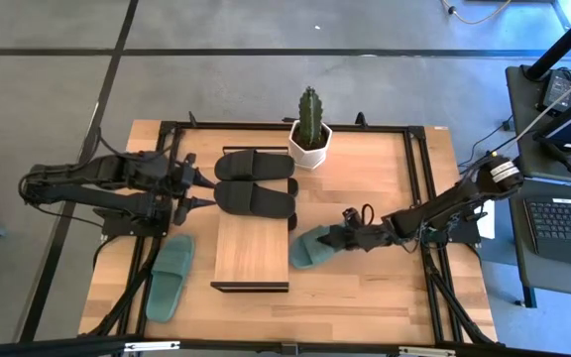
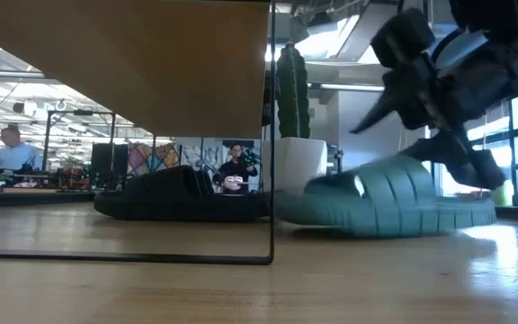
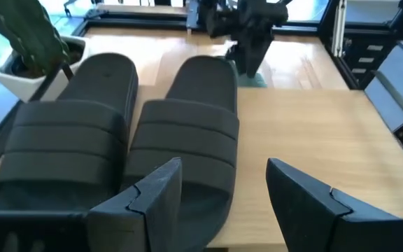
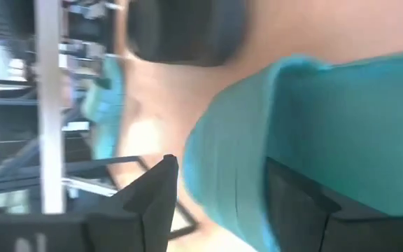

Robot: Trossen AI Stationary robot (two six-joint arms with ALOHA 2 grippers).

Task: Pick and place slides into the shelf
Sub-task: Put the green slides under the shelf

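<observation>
Right gripper [image 1: 343,236] is part open over a green slide [image 1: 315,248], at its strap and toe end, just beside the right side of the shelf [image 1: 252,253]. In the right wrist view the fingers straddle the green strap, not yet closed onto it. In the low view the slide's sole sits on or just above the tabletop [image 1: 385,297]; cannot tell which. Its long axis runs across toward the shelf, heel nearest the shelf edge, so judging from that the coming move is a push or carry toward the shelf.

Left gripper [image 1: 192,188] is open and empty, just off the toe ends of the black slide pair [image 1: 254,182], which lies on the shelf. The left arm is the nearer one to that pair.

The second green slide [image 1: 171,277] lies left of the shelf, long axis along the shelf's length. Shelf top holds the black pair; under the plank a black slide shows in the low view. The cactus pot [image 1: 310,141] stands behind the black pair.
</observation>
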